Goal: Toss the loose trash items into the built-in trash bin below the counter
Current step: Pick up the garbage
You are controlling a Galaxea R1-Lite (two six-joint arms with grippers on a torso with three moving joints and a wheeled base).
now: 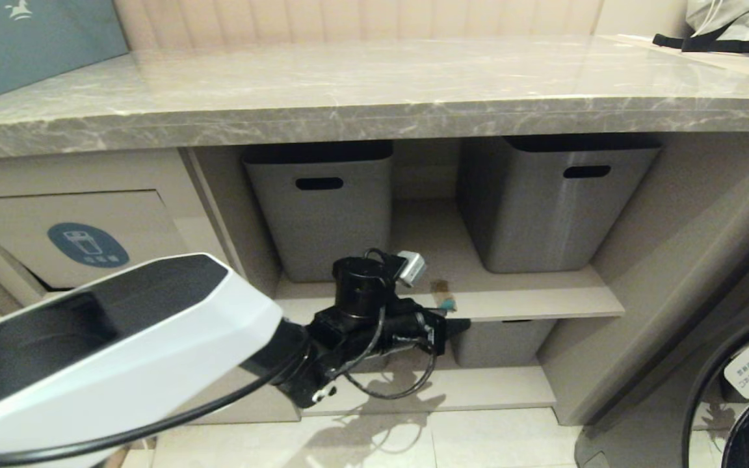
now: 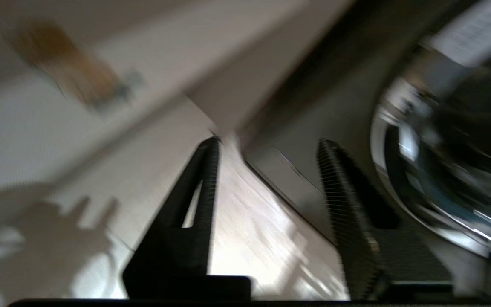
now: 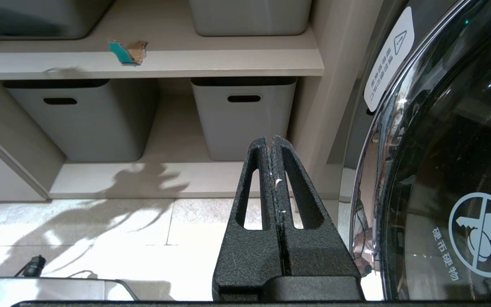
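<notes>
One loose trash item, a small brown strip with a teal end (image 1: 443,294), lies at the front edge of the upper beige shelf; it also shows in the left wrist view (image 2: 68,68) and the right wrist view (image 3: 128,51). My left gripper (image 1: 456,325) reaches in low, just below and in front of that strip. Its fingers (image 2: 205,179) stand apart with nothing between them, so the left gripper (image 2: 269,143) is open. The built-in trash bin's flap with the round blue sticker (image 1: 88,244) is at the left under the counter (image 1: 374,97). My right gripper (image 3: 271,138) points forward, shut, well above the floor.
Two grey tubs (image 1: 322,208) (image 1: 553,201) stand on the upper shelf and two more (image 3: 245,115) on the lower one. A washing machine's glass door (image 3: 450,170) is close on the right. A black bag (image 1: 738,32) lies on the counter's far right.
</notes>
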